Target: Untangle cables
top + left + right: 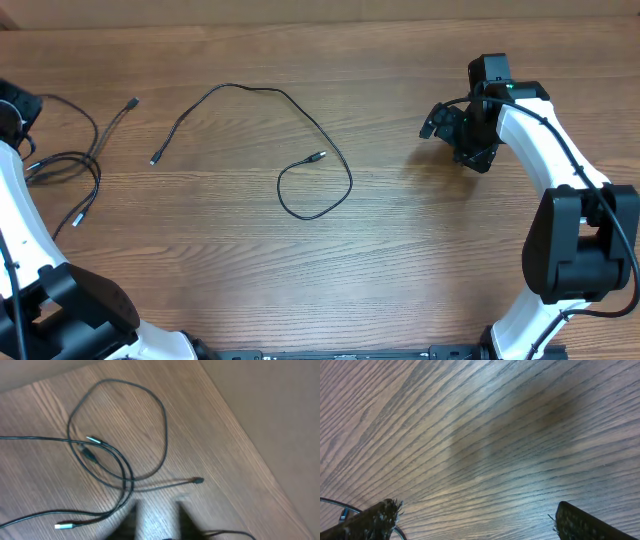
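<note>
One loose cable (240,87) is sprawled out mid-table (450,250) by itself, well apart from the tangle of cables (127,480) over at the left edge. The right gripper (475,507) is spread wide over bare wood, gripping nothing. The left gripper (157,510) hangs above the tangle, and it's nearly closed.

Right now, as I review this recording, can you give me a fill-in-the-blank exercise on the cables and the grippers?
1. The tangled cables lie on the robot's ___ side of the table.
2. The lone cable in the middle touches ___ other cable.
3. The right gripper, with its fingers wide apart over bare wood, holds ___.

Missing words: left; no; nothing.
</note>
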